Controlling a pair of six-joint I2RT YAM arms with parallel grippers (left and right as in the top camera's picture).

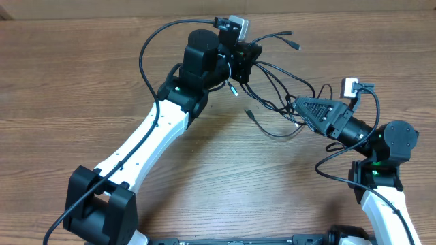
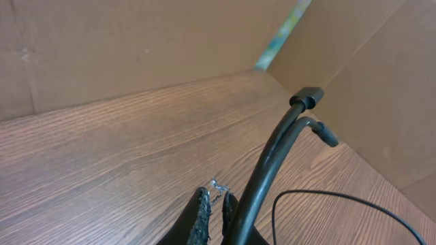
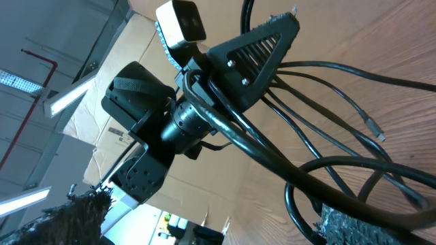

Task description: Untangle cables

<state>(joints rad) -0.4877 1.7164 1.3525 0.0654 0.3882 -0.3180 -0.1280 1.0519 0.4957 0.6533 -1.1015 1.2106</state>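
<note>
Found the left tool [image 1: 243, 61] at the far middle of the desk [image 1: 82, 75], clenched tight on the cables [image 1: 279, 103]. Saw, in its own wrist view, the two dark fingers [image 2: 201, 216] pressed almost together, with two cords rising just beside them and bending right. Noted the plug ends [image 2: 308, 97] of that pair up in the air, one above the other, clear of the wood. Traced another thin cord lying in a curve on the desk, right of the fingers.

Found the right tool [image 1: 297, 103] to the right of the bunch, released and spread wide, pointing left towards the left tool and gripping none of the cords. Made out several cords crossing the gap between its fingers in the right wrist view, with one loop close against the lower-right pad [image 3: 368, 228]; could not tell touching from just beside.

Placed the cables between the two tools: a loose tangle running from the left tool down and right to the desk, looped by the tip of the right tool, with one silver-tipped end [image 1: 249, 113] lying on the wood, nearer than the bunch.
</note>
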